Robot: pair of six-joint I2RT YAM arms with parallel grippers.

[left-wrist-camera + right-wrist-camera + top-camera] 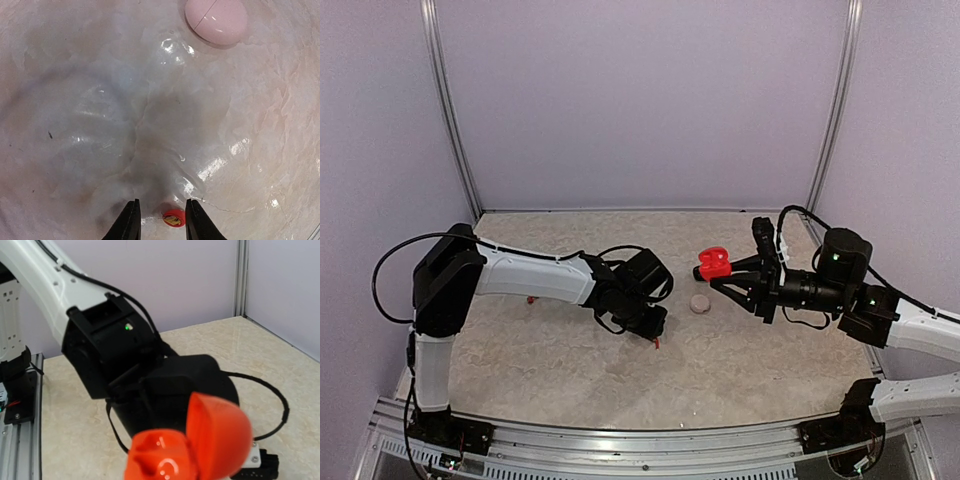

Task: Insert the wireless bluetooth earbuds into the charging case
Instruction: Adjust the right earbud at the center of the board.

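Step in hand: picking the bud off the table.

The left claw (162, 221) is down at the table (570, 370), its tips astride the red-orange earbud (174, 218). The bud lies on the surface at 6 o'clock in the left wrist view. The tip on the 3 o'clock side looks to be touching it, and a sliver of bare table shows between the bud and the other tip. I log the left claw as part shut, with no grip yet.

The right claw (718, 272) is clenched on the red-orange charging case (712, 260). The lid is hinged open and the case is held off the table, at about 1 o'clock from the left claw in the top view. In the right wrist view the open case (190, 450) fills 6 o'clock with its inside towards the camera; the fingers are hidden there.

A pale pink case (216, 20), shut, lies on the table at 1 o'clock in the left wrist view.

Doing it well (my judgement):
- The bud sits off-centre between the tips. I would nudge the claw towards 3 o'clock first so both pads meet it together.
- Close slowly and lightly, since a thing this small and rounded could squirt out sideways.
- Hold the tips at table level while closing, then lift straight up.
- Confirm the bud is between the pads before carrying it towards 1 o'clock.
- I cannot tell from here which well it belongs in.

Writing: none legible on either case or on the arms. There is only a green light (129, 327) on the left wrist housing.
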